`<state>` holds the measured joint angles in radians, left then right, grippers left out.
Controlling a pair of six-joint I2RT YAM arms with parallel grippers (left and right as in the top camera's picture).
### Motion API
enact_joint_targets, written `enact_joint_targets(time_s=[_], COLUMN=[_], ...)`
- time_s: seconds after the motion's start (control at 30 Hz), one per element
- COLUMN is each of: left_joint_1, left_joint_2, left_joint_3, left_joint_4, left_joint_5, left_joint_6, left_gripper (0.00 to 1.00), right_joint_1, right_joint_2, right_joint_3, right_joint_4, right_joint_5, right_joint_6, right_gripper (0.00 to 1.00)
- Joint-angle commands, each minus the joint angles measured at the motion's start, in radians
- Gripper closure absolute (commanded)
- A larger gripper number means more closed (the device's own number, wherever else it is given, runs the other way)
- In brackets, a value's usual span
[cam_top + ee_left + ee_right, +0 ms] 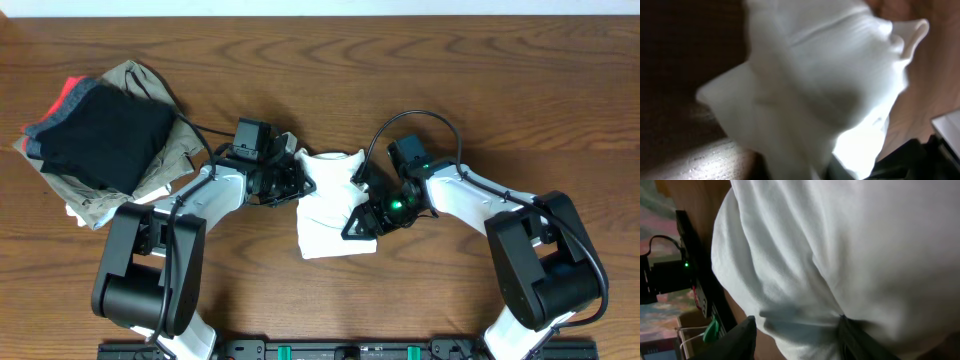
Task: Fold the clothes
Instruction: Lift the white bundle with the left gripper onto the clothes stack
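Observation:
The clothes (335,215) are a white garment bunched into a small, roughly folded heap at the table's middle. My left gripper (292,180) is at its upper left edge. In the left wrist view the blurred white cloth (830,75) fills the middle of the frame and gathers into the jaws (800,170), which look shut on it. My right gripper (362,220) is at the heap's right edge. In the right wrist view its two dark fingers (800,340) stand apart, with the cloth (865,255) lying between and over them. No print shows.
A stack of folded black, khaki and red garments (100,135) lies at the far left of the wooden table (450,60). A black rail (320,350) runs along the front edge.

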<state>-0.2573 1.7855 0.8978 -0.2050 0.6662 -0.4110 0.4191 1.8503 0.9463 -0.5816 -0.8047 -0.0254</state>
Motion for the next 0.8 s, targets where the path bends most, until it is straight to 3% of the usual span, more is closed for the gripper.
enact_joint_targets(time_s=[0.0, 0.2, 0.4, 0.77], left_joint_1=[0.001, 0.027, 0.066, 0.223], left_joint_2=[0.011, -0.031, -0.108, -0.121], left_joint_3=[-0.002, 0.061, 0.182, 0.474], left_joint_4=[0.013, -0.037, -0.209, -0.339], left_joint_5=[-0.008, -0.048, -0.332, -0.481], left_joint_6=[0.002, 0.045, 0.150, 0.314], left_gripper=[0.94, 0.94, 0.94, 0.94], right_joint_1=[-0.007, -0.061, -0.222, -0.461], right_joint_2=[0.042, -0.005, -0.179, -0.386], right_joint_3=[-0.016, 0.019, 0.074, 0.074], right_joint_4=[-0.013, -0.072, -0.188, -0.369], right_joint_5=[0.127, 0.127, 0.128, 0.129], right_joint_6=[0.013, 0.014, 0.013, -0.108], right_gripper=[0.51, 0.57, 0.53, 0.47])
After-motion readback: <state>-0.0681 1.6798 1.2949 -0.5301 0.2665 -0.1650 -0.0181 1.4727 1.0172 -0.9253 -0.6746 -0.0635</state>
